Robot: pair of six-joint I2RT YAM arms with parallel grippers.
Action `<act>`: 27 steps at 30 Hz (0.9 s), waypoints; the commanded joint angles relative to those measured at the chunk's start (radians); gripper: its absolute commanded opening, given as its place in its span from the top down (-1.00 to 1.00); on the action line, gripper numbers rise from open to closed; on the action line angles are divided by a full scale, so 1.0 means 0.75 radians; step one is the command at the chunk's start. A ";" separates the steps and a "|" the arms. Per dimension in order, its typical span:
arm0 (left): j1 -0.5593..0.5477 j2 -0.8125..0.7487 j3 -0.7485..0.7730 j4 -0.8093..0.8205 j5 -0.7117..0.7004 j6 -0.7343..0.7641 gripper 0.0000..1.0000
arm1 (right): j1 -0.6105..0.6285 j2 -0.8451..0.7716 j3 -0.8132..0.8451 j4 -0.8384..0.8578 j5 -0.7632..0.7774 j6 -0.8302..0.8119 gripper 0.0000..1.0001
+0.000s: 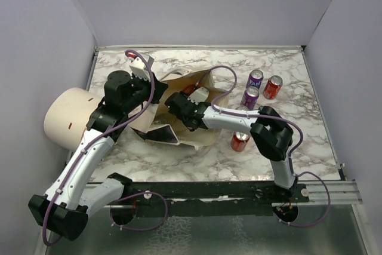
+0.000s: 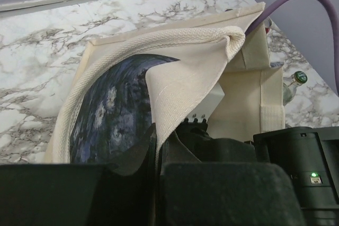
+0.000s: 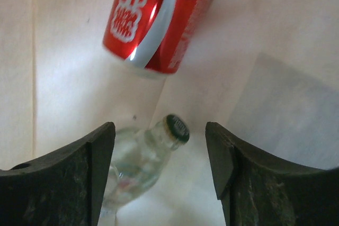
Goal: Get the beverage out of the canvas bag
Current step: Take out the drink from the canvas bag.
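The canvas bag (image 1: 200,132) lies slumped in the middle of the marble table, its mouth open upward. My left gripper (image 2: 156,146) is shut on a fold of the bag's cream rim (image 2: 180,78) and holds it up beside the dark printed panel (image 2: 114,112). My right gripper (image 3: 160,130) is inside the bag, jaws open. A clear glass bottle (image 3: 140,162) with a green cap lies between the fingers, ungripped. A red can (image 3: 153,19) lies tilted just beyond it. From above the right gripper (image 1: 178,102) sits at the bag's mouth.
A cream cylinder (image 1: 65,117) lies at the table's left edge beside the left arm. Two purple cans (image 1: 255,78) (image 1: 250,97) and two red cans (image 1: 273,86) (image 1: 240,141) stand right of the bag. Grey walls close the back and sides.
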 commanded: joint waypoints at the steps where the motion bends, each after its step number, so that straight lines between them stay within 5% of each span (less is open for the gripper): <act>1: -0.006 -0.075 0.013 0.107 0.085 -0.022 1.00 | -0.059 -0.002 -0.040 0.019 0.071 0.082 -0.44; 13: -0.010 -0.119 -0.022 0.029 0.126 0.052 1.00 | -0.113 0.050 -0.011 0.240 0.048 -0.103 -0.95; 27: -0.010 -0.204 -0.112 -0.013 0.171 0.137 1.00 | -0.175 0.206 0.116 0.291 -0.026 -0.072 -0.84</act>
